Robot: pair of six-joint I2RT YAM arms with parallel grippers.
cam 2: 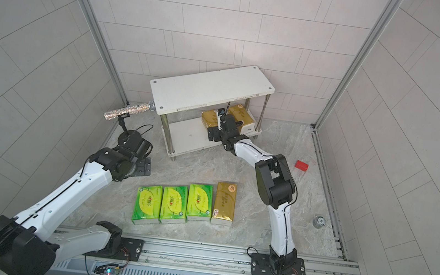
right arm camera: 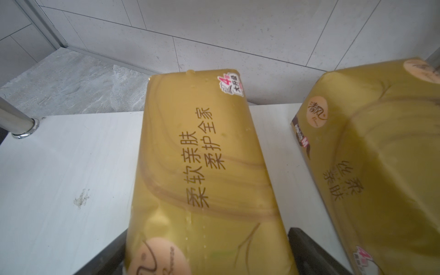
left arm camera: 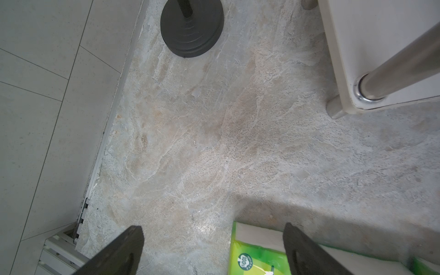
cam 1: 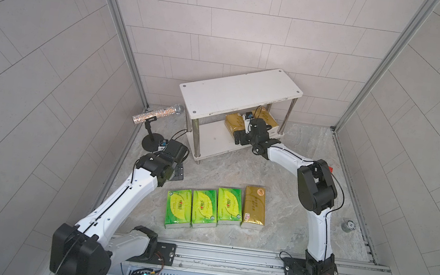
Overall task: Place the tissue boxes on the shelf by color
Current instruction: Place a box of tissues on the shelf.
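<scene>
The shelf (cam 1: 239,94) stands at the back, its top board bare. Two gold tissue boxes (cam 1: 232,124) (cam 1: 269,118) lie on its lower board (right arm camera: 66,166). My right gripper (right arm camera: 206,242) reaches in under the top board and is open, one finger on each side of the nearer gold box (right arm camera: 202,166). A strip of white board shows between that box and one finger (right arm camera: 302,240). On the floor in front, three green tissue boxes (cam 1: 204,208) and one gold box (cam 1: 254,206) lie in a row. My left gripper (left arm camera: 213,228) hangs open over bare floor, beside a green box's corner (left arm camera: 257,252).
A glittery microphone (cam 1: 157,114) on a black stand with a round base (left arm camera: 191,26) is left of the shelf. A small red block (cam 2: 301,165) and a small metal object (cam 1: 348,226) lie on the floor at the right. Tiled walls enclose three sides.
</scene>
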